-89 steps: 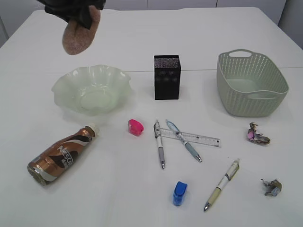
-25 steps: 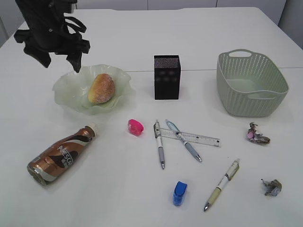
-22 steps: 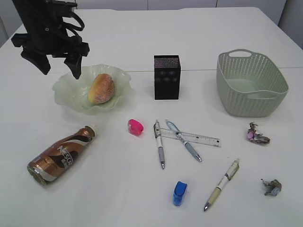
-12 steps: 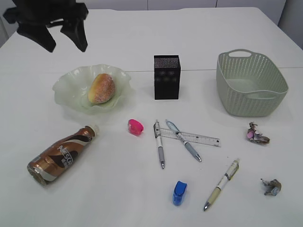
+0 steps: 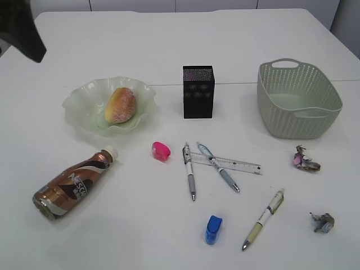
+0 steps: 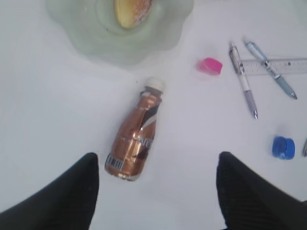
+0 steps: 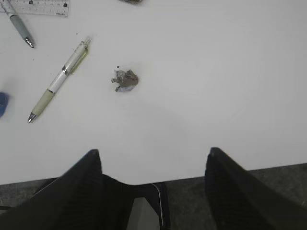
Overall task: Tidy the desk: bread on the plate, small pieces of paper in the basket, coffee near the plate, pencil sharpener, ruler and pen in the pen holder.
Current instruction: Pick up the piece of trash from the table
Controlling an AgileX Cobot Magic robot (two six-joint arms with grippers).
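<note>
Standing the coffee near the plate reads to me as the step in hand; stock follows, largest first.

Bench (image 5: 169,39): white, carrying everything below.

Basket (image 5: 298,101): pale green, at the right, nothing visible in it.

Plate (image 5: 109,107): frilled, green glass, at the left; bread (image 5: 120,105) already lies in it, so that item is done.

Left hand (image 6: 156,191): fingers spread wide, holding nothing, high over the coffee bottle.

Right hand (image 7: 153,184): fingers spread, holding nothing, above the front edge of the bench.

Coffee bottle (image 6: 135,142): lying on its side, cap toward the plate, just in front of it. I judge a grip across the body, fingers square to its long axis, serves best; a round bottle may roll if nudged off-centre. I would set it upright beside the plate without touching the rim.

Pen holder (image 5: 198,91): black box, centre, well clear of the bottle.

Ruler (image 5: 225,163): flat, one pen lying across it.

Three pens, e.g. (image 5: 263,219): loose at the front.

Pink sharpener (image 5: 161,151), blue sharpener (image 5: 213,229): apart.

Paper scraps (image 5: 305,160), (image 7: 125,80): right front, outside the basket.
</note>
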